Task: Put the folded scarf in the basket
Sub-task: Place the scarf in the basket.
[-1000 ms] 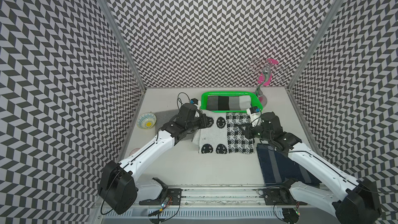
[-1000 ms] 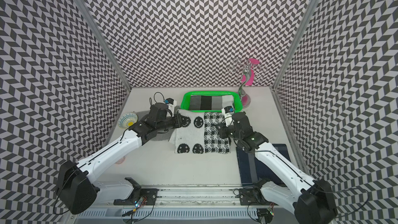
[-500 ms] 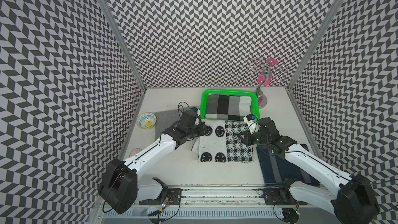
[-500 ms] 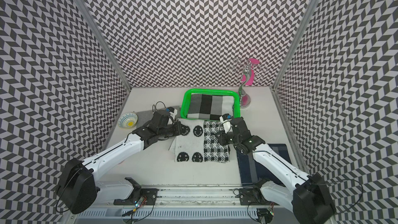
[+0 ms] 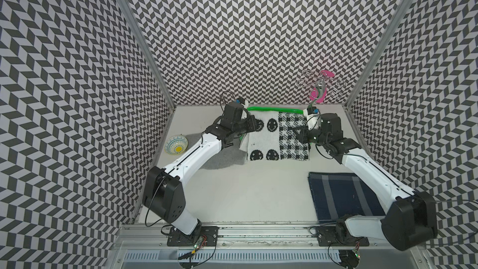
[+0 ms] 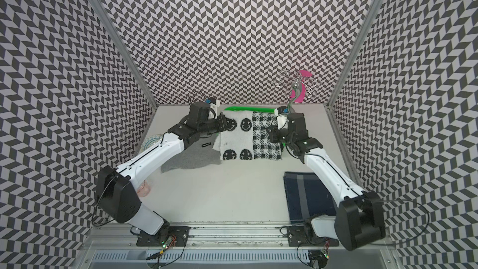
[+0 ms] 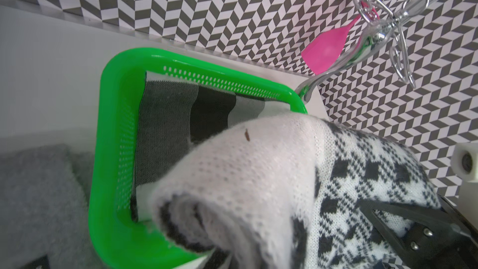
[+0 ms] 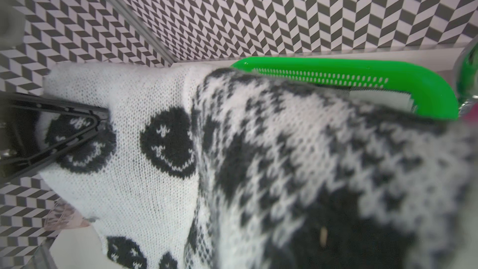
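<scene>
The left gripper [image 5: 251, 126] is pinching the left edge of the folded scarf [image 5: 276, 138], its jaws pressed together on the knit right at a black smiley face. The right wrist view is showing one of its black fingers [image 8: 77, 130] lying across that face. The right gripper [image 5: 298, 132] is clamping the opposite edge, on the houndstooth half, with its jaws likewise closed on the fabric.

Between them the scarf is hanging stretched over the basket [image 5: 271, 110], hiding all but the far green rim in both top views. Whether its near edge is clearing the table I cannot tell. In the left wrist view a grey, black and white striped knit [image 7: 181, 115] is lying on the basket floor beneath the scarf.

A grey fleecy cloth [image 6: 191, 159] is lying under the left forearm, just beside the basket's left wall. A patterned bowl [image 5: 176, 145] is sitting by the left wall, well apart. A chrome wire stand [image 5: 320, 86] is standing just beside the basket's far right corner, close to the right wrist, with a pink spatula [image 7: 326, 47] hanging on it. A navy striped cloth [image 5: 341, 195] is lying flat, partly under the right forearm. A small pinkish thing [image 6: 144, 188] is peeking out behind the left elbow, too hidden to name.
</scene>
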Robot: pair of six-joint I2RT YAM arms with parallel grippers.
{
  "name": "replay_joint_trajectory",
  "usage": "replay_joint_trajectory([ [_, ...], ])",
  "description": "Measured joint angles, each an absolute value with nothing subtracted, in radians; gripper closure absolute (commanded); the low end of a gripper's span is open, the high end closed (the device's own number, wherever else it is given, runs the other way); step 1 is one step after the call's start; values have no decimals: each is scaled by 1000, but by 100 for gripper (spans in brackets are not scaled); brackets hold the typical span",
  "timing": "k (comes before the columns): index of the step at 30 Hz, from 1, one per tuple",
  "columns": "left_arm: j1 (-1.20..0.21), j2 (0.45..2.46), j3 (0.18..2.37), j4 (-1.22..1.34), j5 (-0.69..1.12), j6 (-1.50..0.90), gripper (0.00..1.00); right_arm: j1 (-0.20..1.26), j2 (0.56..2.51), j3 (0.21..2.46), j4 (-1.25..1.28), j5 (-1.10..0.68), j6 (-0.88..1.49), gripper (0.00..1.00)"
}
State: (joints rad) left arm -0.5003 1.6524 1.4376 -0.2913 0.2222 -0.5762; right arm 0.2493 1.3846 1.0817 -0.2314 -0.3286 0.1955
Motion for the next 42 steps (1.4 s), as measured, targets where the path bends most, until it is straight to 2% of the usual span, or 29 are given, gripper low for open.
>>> replay_joint_trajectory([
  [7, -440, 1942, 1671, -251, 295, -564, 100, 163, 1600, 1255, -221, -344, 155, 100],
  [16, -407, 2215, 1842, -260, 304, -562, 100, 136, 1922, 1468, -257, -368, 144, 100],
  [28, -408, 2258, 1880, -282, 274, -539, 99, 157, 1978, 1492, -287, -276, 126, 99],
  [32, -413, 2259, 1882, -286, 266, -531, 85, 168, 1977, 1485, -282, -233, 118, 89],
  [34, -413, 2258, 1882, -292, 258, -525, 79, 170, 1977, 1467, -268, -212, 118, 78],
  [37, -415, 2259, 1882, -295, 249, -518, 72, 174, 1977, 1453, -271, -184, 109, 74],
  [39, -419, 2259, 1882, -302, 239, -507, 64, 176, 1977, 1453, -273, -162, 101, 65],
  [42, -421, 2258, 1882, -309, 224, -500, 56, 182, 1977, 1454, -277, -131, 89, 58],
])
